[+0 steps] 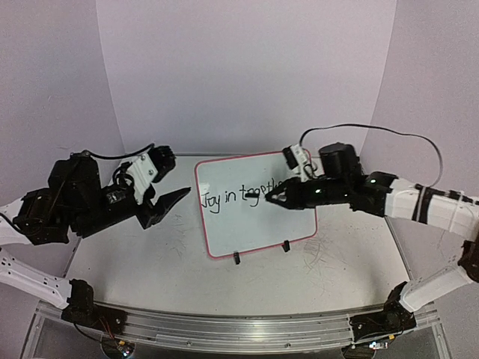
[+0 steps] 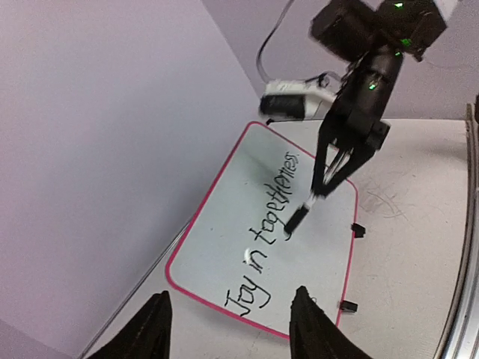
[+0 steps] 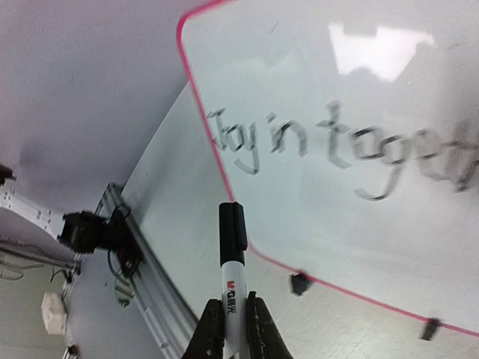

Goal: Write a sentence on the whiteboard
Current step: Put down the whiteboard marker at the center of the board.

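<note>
Presently my right gripper [image 3: 230, 318] pinches the black marker [image 3: 232, 247] above the whiteboard [image 1: 254, 224], which lies on the tabletop [image 1: 142, 258] reading "Joy in togetherness", while my left gripper [image 2: 230, 299] gapes empty; writing seems complete, so a clean lift-off follows.

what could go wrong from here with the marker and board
1. The left gripper is open beside the whiteboard, not on it, so a push from the marker could slide it on its clip feet.
2. The right gripper pinches the marker near its back end; pressure at the tip could pivot it.
3. The tip hangs close over the writing and could smear it.
</note>
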You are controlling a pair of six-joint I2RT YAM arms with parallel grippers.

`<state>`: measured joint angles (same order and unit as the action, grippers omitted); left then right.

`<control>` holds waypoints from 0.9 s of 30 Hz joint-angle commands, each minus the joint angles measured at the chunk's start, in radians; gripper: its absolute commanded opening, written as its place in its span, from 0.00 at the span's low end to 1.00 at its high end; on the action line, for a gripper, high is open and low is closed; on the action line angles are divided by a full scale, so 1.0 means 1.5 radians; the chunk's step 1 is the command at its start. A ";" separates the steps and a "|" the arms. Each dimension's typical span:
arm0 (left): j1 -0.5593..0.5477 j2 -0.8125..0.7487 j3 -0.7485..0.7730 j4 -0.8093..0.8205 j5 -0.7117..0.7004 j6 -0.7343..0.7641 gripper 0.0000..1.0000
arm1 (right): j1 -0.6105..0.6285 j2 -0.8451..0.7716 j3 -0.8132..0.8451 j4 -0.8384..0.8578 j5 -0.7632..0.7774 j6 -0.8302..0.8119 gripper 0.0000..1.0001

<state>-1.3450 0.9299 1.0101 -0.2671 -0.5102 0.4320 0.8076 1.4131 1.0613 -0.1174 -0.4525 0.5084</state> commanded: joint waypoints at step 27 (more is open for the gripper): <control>0.225 0.066 -0.019 0.108 -0.008 -0.395 0.90 | -0.410 0.033 -0.305 0.194 0.320 0.025 0.25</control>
<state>-1.0329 1.0289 0.9161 -0.1559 -0.5325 -0.1158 0.1774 1.4213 0.6244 0.1034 -0.0026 0.4946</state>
